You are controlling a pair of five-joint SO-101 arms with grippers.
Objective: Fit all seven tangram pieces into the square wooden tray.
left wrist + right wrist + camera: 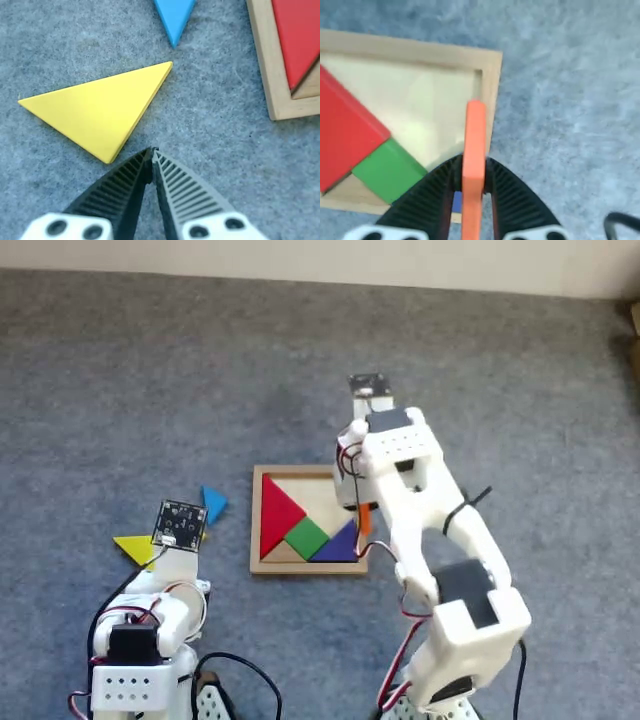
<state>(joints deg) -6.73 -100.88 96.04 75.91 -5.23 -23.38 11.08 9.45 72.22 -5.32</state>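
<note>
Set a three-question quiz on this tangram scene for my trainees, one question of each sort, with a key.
1. Multiple choice: what colour is the piece that the right gripper holds? A) green B) orange C) red
2. True or false: the yellow triangle lies on the carpet, outside the wooden tray.
3. Fill in the gap: the left gripper is ____ and holds nothing.

Key
1. B: it is the orange piece, held on edge.
2. True.
3. shut
</note>
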